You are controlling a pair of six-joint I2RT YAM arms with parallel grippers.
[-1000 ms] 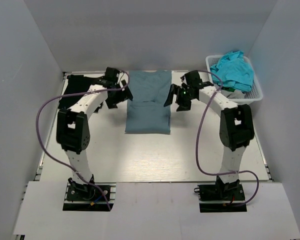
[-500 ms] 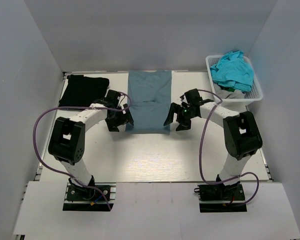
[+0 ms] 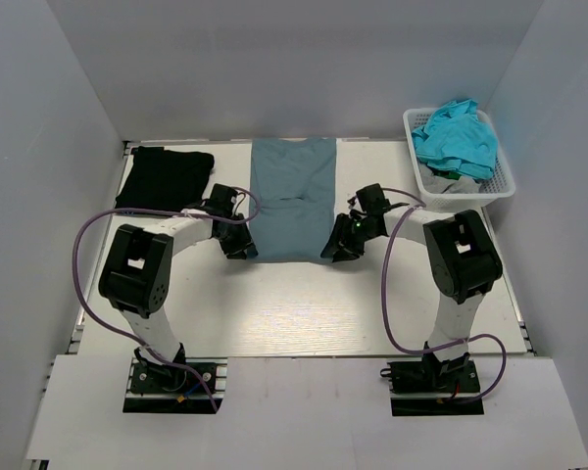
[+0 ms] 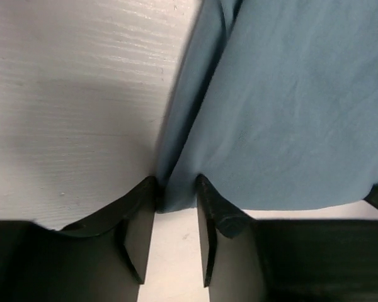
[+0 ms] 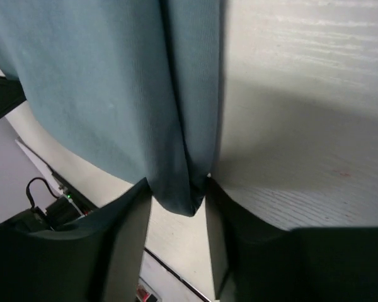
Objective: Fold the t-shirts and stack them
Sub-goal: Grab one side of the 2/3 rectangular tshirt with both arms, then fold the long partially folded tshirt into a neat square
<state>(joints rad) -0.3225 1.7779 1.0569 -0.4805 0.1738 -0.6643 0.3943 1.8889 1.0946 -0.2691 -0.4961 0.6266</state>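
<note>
A dusty slate-blue t-shirt (image 3: 292, 196) lies folded into a long strip on the white table, its near hem toward the arms. My left gripper (image 3: 243, 247) has its jaws closing on the near left corner of the hem, and my right gripper (image 3: 335, 247) is closing on the near right corner. In the left wrist view the gripper (image 4: 176, 189) has the blue cloth (image 4: 290, 113) filling the gap between its fingers. In the right wrist view the gripper (image 5: 178, 189) is closing on a bunched corner of the shirt (image 5: 101, 82). A black t-shirt (image 3: 165, 176) lies folded at the back left.
A white lattice basket (image 3: 506, 178) at the back right holds bunched turquoise t-shirts (image 3: 456, 137). Bare white table (image 3: 294, 304) stretches between the shirt's near hem and the arm bases. Grey walls enclose the table on three sides.
Both grippers came from the shirt's middle to its near hem, went down to the corners and are closing on them. The folded-over layer now lies flat.
</note>
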